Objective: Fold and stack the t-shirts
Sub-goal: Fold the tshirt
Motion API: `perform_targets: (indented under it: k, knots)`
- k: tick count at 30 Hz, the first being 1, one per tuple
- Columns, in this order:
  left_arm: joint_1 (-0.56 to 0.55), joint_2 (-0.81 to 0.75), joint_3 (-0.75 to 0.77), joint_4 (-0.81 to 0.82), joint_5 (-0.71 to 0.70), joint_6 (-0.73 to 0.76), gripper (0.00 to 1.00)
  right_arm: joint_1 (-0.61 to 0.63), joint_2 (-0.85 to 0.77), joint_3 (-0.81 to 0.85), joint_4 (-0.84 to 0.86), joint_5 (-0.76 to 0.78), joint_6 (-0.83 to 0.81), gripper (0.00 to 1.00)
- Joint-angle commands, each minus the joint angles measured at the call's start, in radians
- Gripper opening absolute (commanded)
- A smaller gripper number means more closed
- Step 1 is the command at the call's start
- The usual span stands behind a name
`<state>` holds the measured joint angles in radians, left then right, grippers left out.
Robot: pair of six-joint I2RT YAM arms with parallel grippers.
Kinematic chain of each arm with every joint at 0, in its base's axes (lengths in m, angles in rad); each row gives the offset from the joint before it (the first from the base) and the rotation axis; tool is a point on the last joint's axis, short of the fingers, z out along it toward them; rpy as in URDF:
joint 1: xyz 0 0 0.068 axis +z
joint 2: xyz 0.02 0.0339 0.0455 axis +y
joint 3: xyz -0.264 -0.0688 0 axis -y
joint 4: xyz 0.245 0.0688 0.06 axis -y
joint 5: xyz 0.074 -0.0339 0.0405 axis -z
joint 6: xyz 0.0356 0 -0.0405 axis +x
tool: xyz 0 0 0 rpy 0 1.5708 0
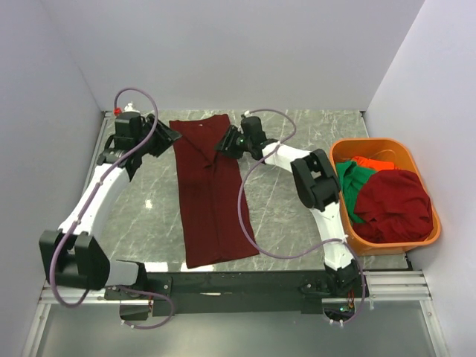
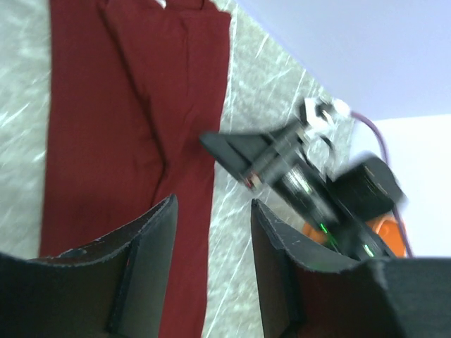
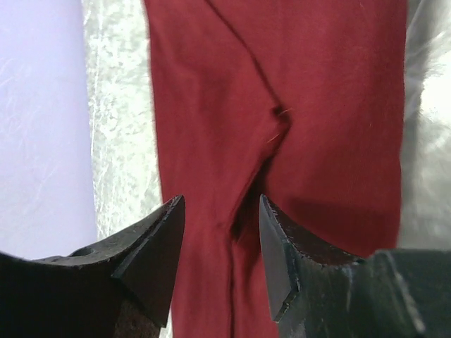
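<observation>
A dark maroon t-shirt lies on the marble table, folded lengthwise into a long strip running from the back to the near edge. My left gripper is open and empty at the strip's far left corner. My right gripper is open and empty at its far right edge. In the left wrist view the open left gripper hangs over the shirt's edge, with the right gripper ahead. In the right wrist view the open right gripper hovers over a crease in the shirt.
An orange plastic basket at the right table edge holds a maroon shirt, a green shirt and an orange-red one. White walls enclose the back and sides. A purple cable loops over the table.
</observation>
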<state>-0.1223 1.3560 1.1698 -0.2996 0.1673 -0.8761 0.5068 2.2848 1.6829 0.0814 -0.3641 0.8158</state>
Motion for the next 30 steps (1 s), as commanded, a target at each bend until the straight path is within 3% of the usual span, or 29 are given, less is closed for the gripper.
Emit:
perform_targets:
  k: [1, 13, 23, 30]
  knots:
    - [0.001, -0.084, -0.028, -0.087, -0.028, 0.075, 0.52, 0.001, 0.044, 0.075, 0.141, -0.068, 0.111, 0.54]
    - [0.016, -0.161, -0.056, -0.125, 0.000, 0.144, 0.52, 0.004, 0.151, 0.120, 0.222, 0.010, 0.227, 0.51]
    - [0.030, -0.150, -0.061, -0.118, 0.032, 0.157, 0.52, 0.022, 0.188, 0.164, 0.163, 0.062, 0.237, 0.46]
    - [0.033, -0.156, -0.073, -0.113, 0.035, 0.163, 0.52, 0.035, 0.183, 0.146, 0.205, 0.068, 0.244, 0.19]
